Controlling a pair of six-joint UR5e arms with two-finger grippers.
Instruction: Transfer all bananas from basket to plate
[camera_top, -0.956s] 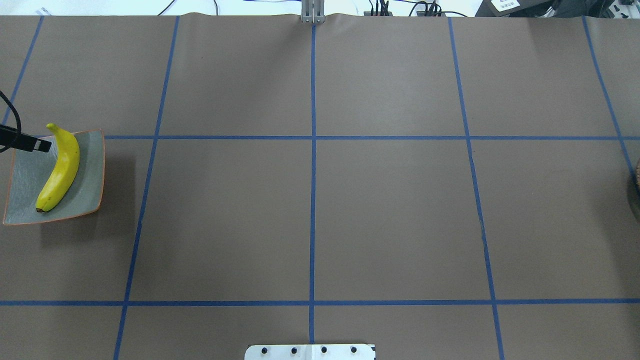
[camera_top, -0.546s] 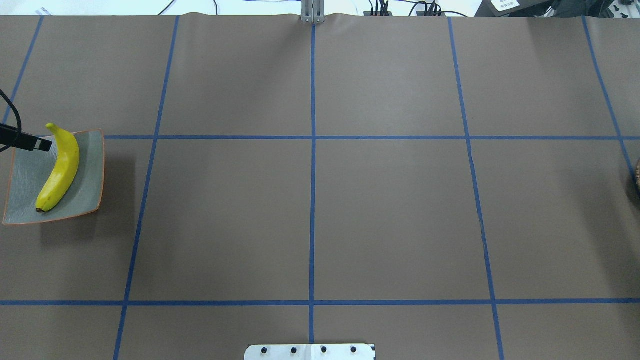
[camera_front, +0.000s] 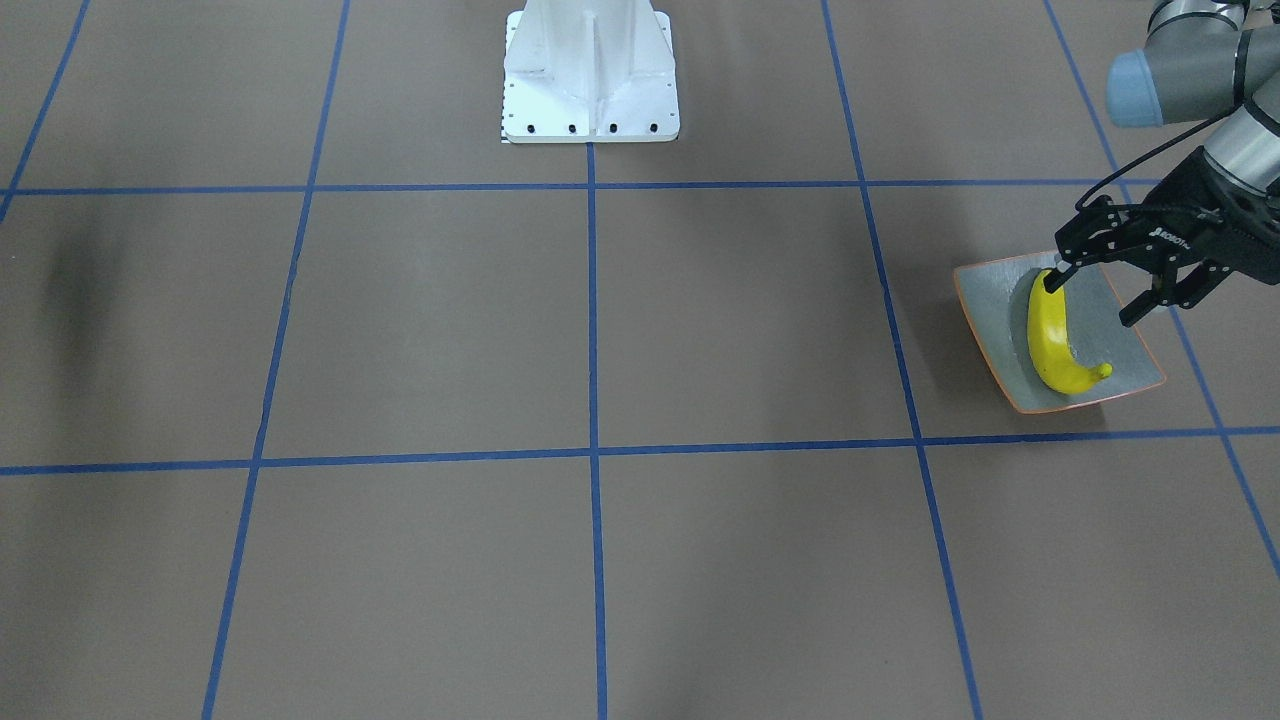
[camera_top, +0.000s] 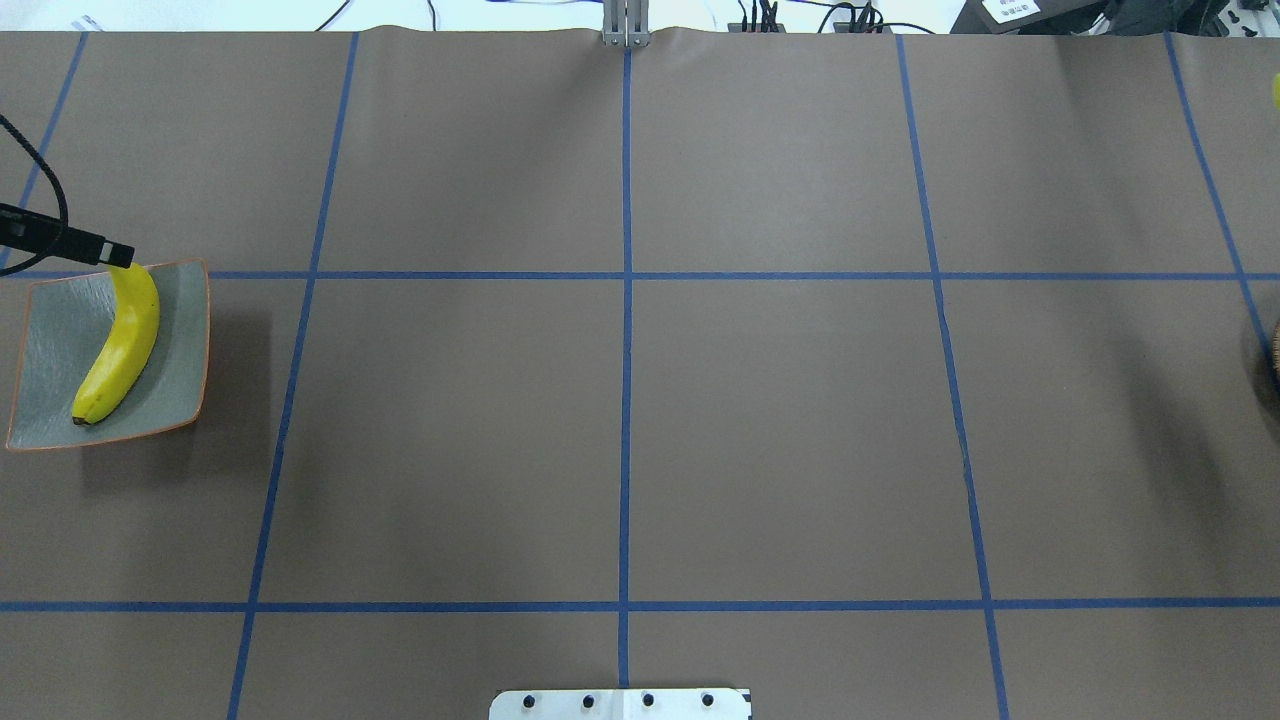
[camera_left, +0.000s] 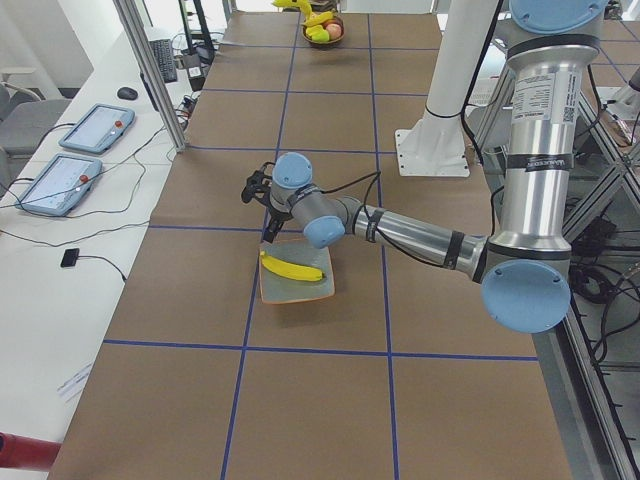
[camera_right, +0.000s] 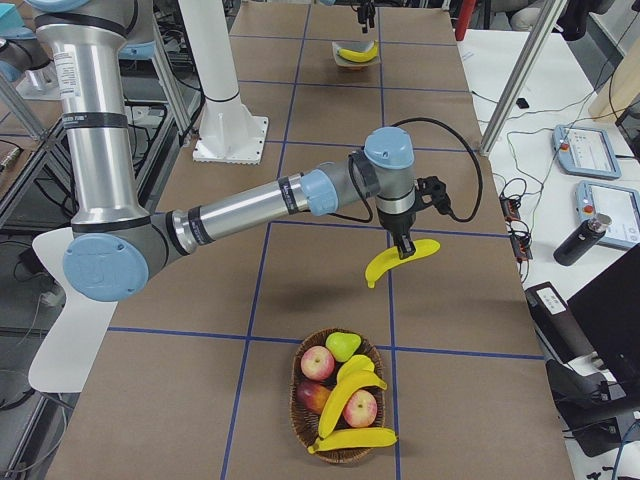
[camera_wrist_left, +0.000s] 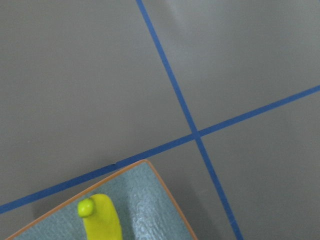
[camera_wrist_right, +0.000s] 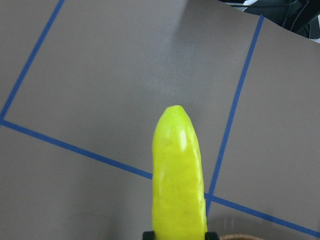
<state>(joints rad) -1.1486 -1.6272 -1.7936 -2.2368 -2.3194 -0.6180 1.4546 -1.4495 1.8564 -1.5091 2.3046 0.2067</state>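
Three bananas (camera_right: 355, 438) are left in the basket (camera_right: 299, 420), low in the middle of the right side view. They are packed in with apples (camera_right: 318, 362) and a pear (camera_right: 342, 345), so a grab there could drag other fruit out.

The plate (camera_front: 990, 300), at the right edge of the front view, is small. The first banana (camera_front: 1050, 335) fills much of it, so the next could slide off.

Your right gripper (camera_right: 405, 250) is clamped on the carried banana (camera_right: 385, 270), which might slip. Your left gripper (camera_front: 1090, 303) hangs over the plate, jaws apart, and could get bumped.

Robot lab: tape-gridded table (camera_top: 780, 430), 2 teach pendants (camera_left: 95, 128), cables (camera_top: 765, 15), aluminium framing (camera_left: 153, 75).
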